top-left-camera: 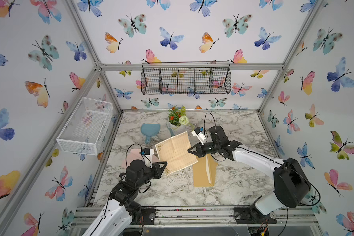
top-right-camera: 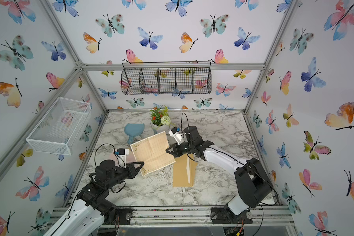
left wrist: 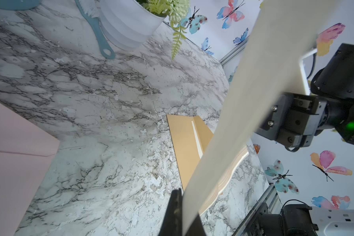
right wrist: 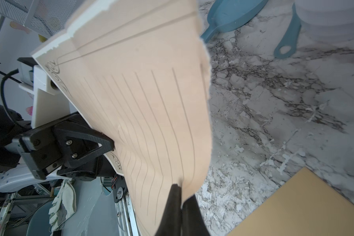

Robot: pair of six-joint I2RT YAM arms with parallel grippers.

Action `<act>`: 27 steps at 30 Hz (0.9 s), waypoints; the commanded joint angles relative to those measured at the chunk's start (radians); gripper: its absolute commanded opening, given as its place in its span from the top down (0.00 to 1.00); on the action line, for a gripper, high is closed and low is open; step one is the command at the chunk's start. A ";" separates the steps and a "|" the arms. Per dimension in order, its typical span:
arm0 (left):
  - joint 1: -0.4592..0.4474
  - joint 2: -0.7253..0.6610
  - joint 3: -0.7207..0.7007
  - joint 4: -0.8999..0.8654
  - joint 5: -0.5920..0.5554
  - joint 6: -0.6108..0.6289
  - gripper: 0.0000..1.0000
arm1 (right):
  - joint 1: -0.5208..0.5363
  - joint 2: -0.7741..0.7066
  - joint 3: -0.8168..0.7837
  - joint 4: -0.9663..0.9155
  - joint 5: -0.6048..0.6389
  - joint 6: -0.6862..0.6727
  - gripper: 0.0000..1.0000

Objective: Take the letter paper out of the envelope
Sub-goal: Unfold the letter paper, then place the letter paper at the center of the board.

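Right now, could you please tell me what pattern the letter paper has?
Letter paper: beige, ruled lines, scrolled corners; clearest in right wrist view.

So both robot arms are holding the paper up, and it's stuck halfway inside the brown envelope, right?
Not quite. The paper is all the way out, held in the air by the left fingers and the right fingers. The brown envelope lies by itself on the table below, as both top views show.

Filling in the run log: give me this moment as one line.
letter paper: out, held aloft, unfolded | left gripper: shut on its edge | right gripper: shut on opposite edge | brown envelope: lying on table
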 commanded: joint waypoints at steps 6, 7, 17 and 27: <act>0.014 0.024 -0.014 -0.098 -0.175 -0.033 0.40 | -0.055 0.072 0.007 0.029 -0.074 0.029 0.98; 0.013 0.033 -0.009 -0.115 -0.201 -0.035 0.40 | -0.055 0.082 0.008 0.037 -0.078 0.031 0.98; 0.013 0.006 -0.007 -0.083 -0.206 -0.050 0.41 | -0.035 0.231 0.023 0.158 -0.147 0.090 0.98; 0.014 0.113 -0.050 0.115 -0.037 -0.065 0.46 | -0.026 0.360 0.022 0.283 -0.214 0.150 0.98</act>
